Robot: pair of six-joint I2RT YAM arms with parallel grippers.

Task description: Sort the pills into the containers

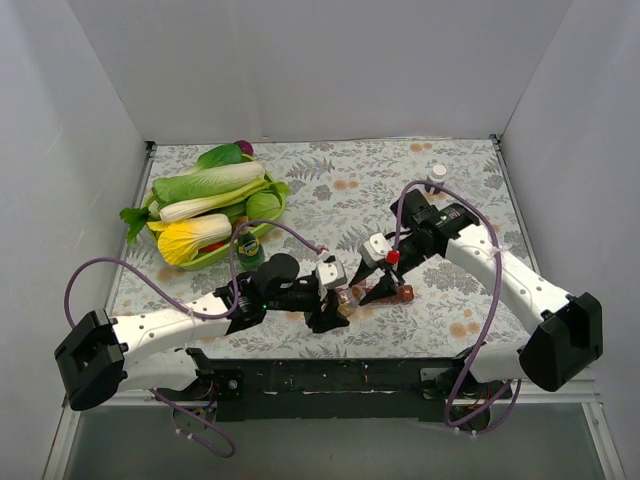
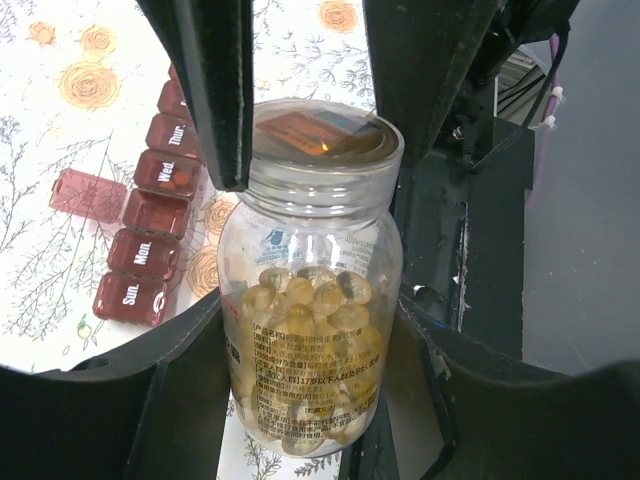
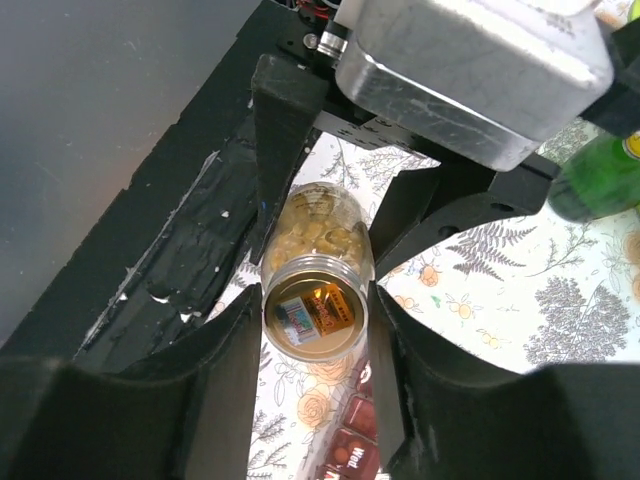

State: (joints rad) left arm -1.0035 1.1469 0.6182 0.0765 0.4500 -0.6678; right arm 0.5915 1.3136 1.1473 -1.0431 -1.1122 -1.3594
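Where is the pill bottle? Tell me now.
Top view: pill bottle at table's near-centre edge, held by left gripper, with right gripper around its top, beside the containers.

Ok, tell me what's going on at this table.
The left gripper holds a clear pill bottle of yellow capsules by its body. The right gripper is around the bottle's top, which looks covered, probably to open it. The dark-red pill organizer lies beside them on the table with one lid flipped open.
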